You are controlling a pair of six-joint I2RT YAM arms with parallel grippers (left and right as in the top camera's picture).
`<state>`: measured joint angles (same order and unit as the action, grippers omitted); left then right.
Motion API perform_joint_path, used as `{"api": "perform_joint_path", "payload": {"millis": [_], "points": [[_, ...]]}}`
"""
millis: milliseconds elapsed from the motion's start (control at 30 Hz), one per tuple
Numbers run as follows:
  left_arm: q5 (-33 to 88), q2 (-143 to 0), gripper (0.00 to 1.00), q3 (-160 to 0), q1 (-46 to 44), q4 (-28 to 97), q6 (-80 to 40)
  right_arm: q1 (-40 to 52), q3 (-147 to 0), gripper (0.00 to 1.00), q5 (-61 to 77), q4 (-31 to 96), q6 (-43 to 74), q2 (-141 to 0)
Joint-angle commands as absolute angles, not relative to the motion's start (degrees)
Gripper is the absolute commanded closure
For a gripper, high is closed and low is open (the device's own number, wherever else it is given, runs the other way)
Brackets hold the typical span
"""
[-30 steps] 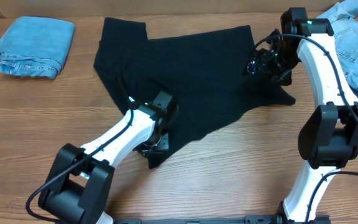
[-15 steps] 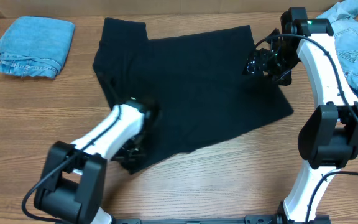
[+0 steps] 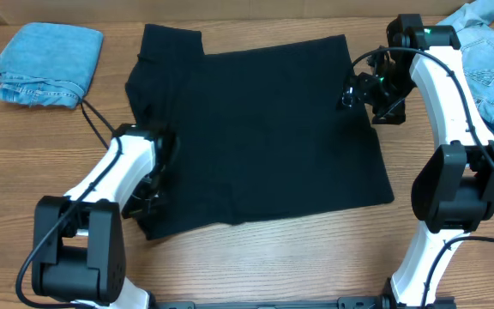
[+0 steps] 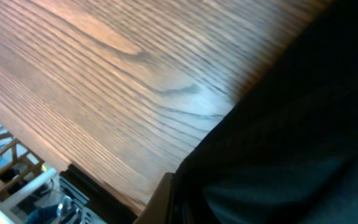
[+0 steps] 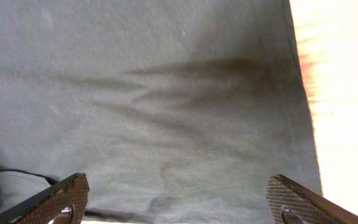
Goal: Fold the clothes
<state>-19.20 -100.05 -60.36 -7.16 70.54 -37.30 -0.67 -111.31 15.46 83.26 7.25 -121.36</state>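
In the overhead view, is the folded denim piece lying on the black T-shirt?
No, the folded denim piece sits on bare table wood to the left of the black T-shirt, apart from it.

T-shirt (image 3: 273, 129): matt black cloth | table (image 3: 316, 257): smooth grained wood

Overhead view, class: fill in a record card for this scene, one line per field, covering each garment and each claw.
black T-shirt: spread out in the middle of the wooden table
folded denim: far left corner, apart from the shirt
garment pile: unfolded heap at the far right edge
left claw: shut on the shirt's near-left corner
right claw: open, above the shirt near its right edge
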Motion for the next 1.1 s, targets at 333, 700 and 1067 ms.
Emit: {"api": "perform_joint_path", "payload": {"millis": [333,700,1067], "points": [[-21.34,-100.40,0.94,-60.10,-1.37,71.44,-36.80,-0.75,-111.72,0.03,13.54,83.81,7.09,-120.86],[-14.87,-100.38,0.46,-69.32,-1.21,70.65,-31.33,-0.69,-111.72,0.03,15.73,71.70,7.25,-120.86],[3.53,-100.57,0.61,-81.41,-2.72,60.93,-22.65,1.98,-110.80,0.20,19.57,70.63,5.78,-120.97]]}}
